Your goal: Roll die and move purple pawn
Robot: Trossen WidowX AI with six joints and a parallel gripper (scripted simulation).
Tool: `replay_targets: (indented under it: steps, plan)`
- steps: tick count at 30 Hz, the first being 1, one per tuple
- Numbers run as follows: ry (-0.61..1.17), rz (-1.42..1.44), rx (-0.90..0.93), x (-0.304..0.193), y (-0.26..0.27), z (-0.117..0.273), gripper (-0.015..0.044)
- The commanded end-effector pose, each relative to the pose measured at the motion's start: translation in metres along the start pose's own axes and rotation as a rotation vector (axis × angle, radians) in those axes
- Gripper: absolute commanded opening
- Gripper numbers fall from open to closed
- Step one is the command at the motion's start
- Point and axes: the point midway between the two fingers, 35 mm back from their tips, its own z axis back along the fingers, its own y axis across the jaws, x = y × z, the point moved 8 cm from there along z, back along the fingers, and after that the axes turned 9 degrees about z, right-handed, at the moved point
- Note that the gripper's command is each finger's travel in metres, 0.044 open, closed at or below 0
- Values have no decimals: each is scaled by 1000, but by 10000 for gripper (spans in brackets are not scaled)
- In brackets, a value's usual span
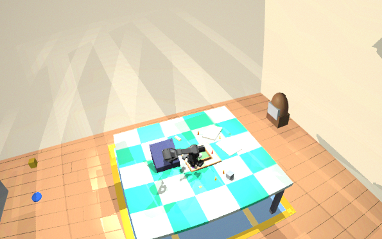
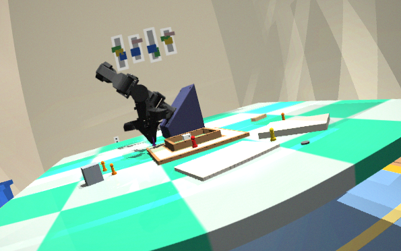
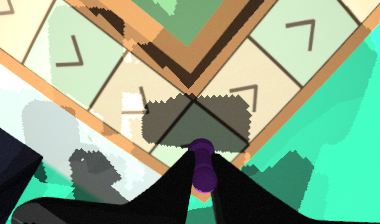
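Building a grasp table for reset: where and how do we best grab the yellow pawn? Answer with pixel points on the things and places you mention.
Pinch the yellow pawn [image 1: 219, 137] [image 2: 272, 135] at the narrow neck below its round head, coming straight down from above. It stands upright, its base wider than the neck, so the head should help stop slipping. A side approach looks riskier, with the thick pale slab [image 1: 212, 132] [image 2: 298, 127] close by.

The desk is viewed from high above, at a slant, far back; from nearby, low across its surface; and from the claw, close and downward. The board is shared by all three.
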Motion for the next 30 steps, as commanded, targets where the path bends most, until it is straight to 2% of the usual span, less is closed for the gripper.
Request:
replay_targets:
  steps: [1, 11, 18, 23, 30]
  plan:
    - [2, 7, 1, 0, 1, -6, 0]
    - [0, 0, 1, 0, 0, 0, 263]
    - [0, 7, 3, 1, 0, 48, 440]
    - [-7, -20, 8, 6, 1, 55, 440]
    - [-30, -310, 41, 52, 31, 94, 440]
